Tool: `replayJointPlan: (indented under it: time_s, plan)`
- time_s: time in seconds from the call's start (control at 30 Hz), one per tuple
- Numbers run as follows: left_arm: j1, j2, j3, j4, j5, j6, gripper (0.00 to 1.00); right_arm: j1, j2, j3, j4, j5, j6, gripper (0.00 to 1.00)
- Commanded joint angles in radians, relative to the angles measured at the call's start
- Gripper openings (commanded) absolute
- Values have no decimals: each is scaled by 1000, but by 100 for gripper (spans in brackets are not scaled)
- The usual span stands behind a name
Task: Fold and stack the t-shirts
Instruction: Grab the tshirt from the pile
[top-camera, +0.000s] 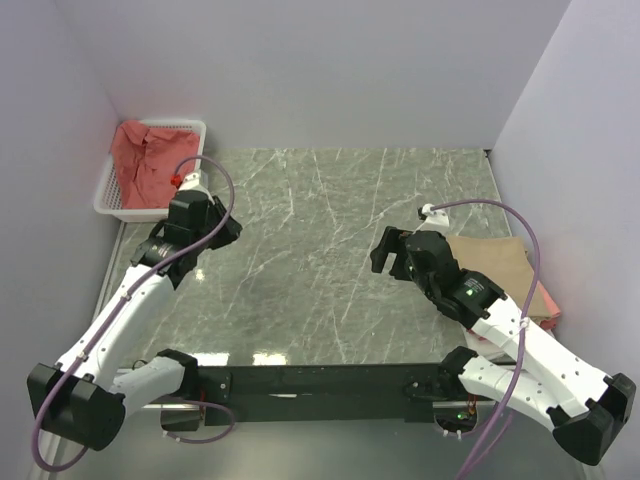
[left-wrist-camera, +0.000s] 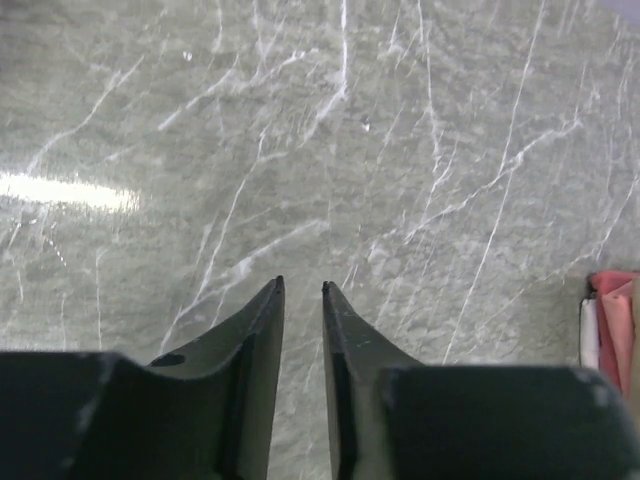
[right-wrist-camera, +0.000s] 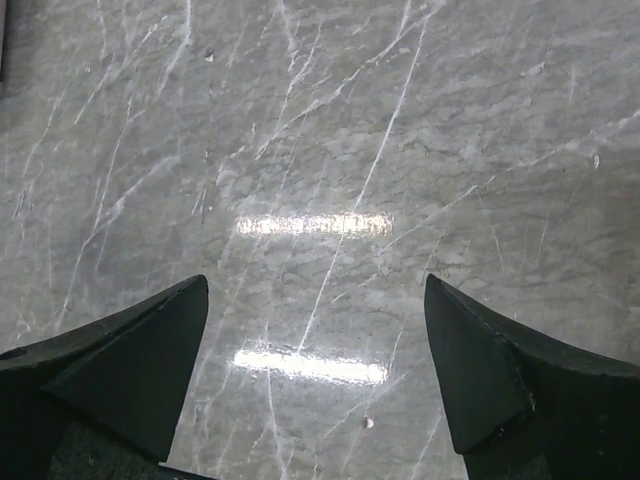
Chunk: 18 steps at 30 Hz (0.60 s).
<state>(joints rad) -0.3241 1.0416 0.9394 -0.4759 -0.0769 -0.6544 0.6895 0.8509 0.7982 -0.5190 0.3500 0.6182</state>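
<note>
A crumpled salmon-red t-shirt (top-camera: 145, 160) lies in the white mesh basket (top-camera: 112, 205) at the back left. A stack of folded t-shirts (top-camera: 495, 265), tan on top with a pink edge (top-camera: 545, 300) below, sits at the right side of the table; its pink and white edges (left-wrist-camera: 610, 320) show at the right border of the left wrist view. My left gripper (top-camera: 230, 228) (left-wrist-camera: 302, 285) hovers just right of the basket. Its jaws stand a narrow gap apart with nothing between them. My right gripper (top-camera: 385, 250) (right-wrist-camera: 315, 285) is wide open and empty over bare table, left of the stack.
The grey marble tabletop (top-camera: 320, 260) stretches between the two grippers. White walls close in the left, back and right sides. The arm bases and a black rail (top-camera: 320, 380) run along the near edge.
</note>
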Motion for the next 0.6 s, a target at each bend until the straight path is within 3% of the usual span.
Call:
replayJointPlan:
  time_s: [0.0, 0.17, 0.27, 0.57]
  plan:
    - [10, 32, 74, 36, -27, -4, 29, 5, -13, 33, 43, 24, -29, 94]
    - [83, 136, 222, -15, -50, -31, 44, 5, 2, 45, 43, 24, -38, 95]
    - [135, 218, 318, -33, -81, -54, 61, 5, -6, 33, 65, -9, -52, 95]
    - [348, 568, 574, -58, -168, -119, 71, 5, -10, 47, 36, -43, -60, 95]
